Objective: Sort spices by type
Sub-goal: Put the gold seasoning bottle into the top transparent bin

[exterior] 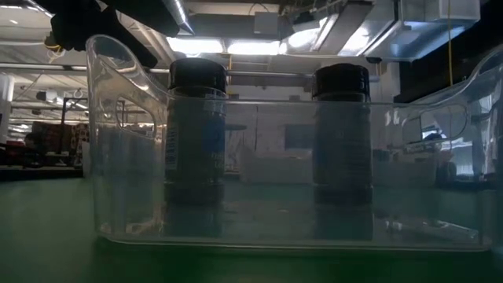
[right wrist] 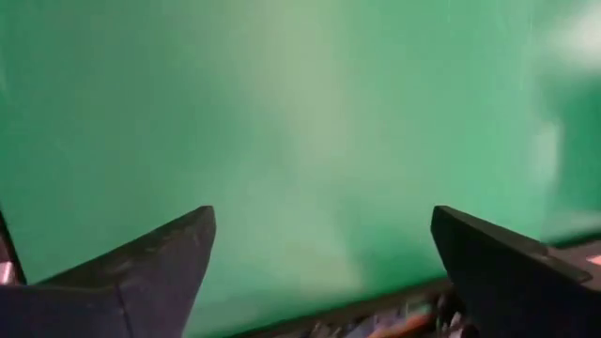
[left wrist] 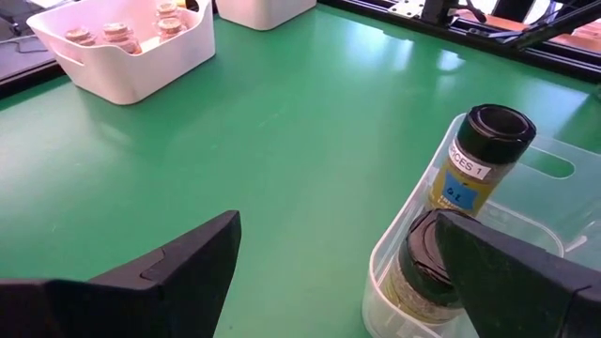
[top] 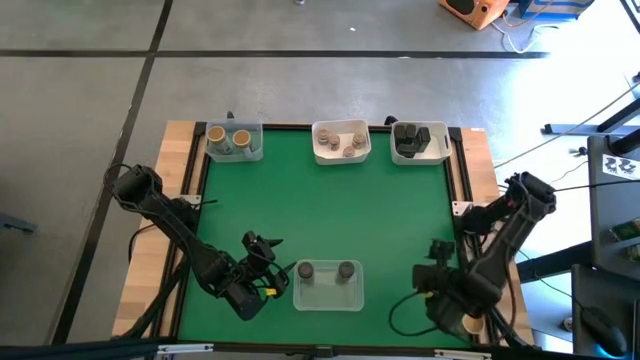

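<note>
From above, two dark-topped jars [top: 325,270] stand in a clear tray [top: 328,300] at the near edge; the left gripper [top: 262,262] waits just left, jaws wide, empty. In the right wrist view, the right gripper [right wrist: 319,249] spreads wide over bare green mat [right wrist: 310,113], holding nothing.

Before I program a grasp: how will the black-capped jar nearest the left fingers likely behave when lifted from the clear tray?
The jar looks rigid and round, so it may slip or twist. It stands tall and narrow, so a nudge could tip it against the clear tray.
</note>
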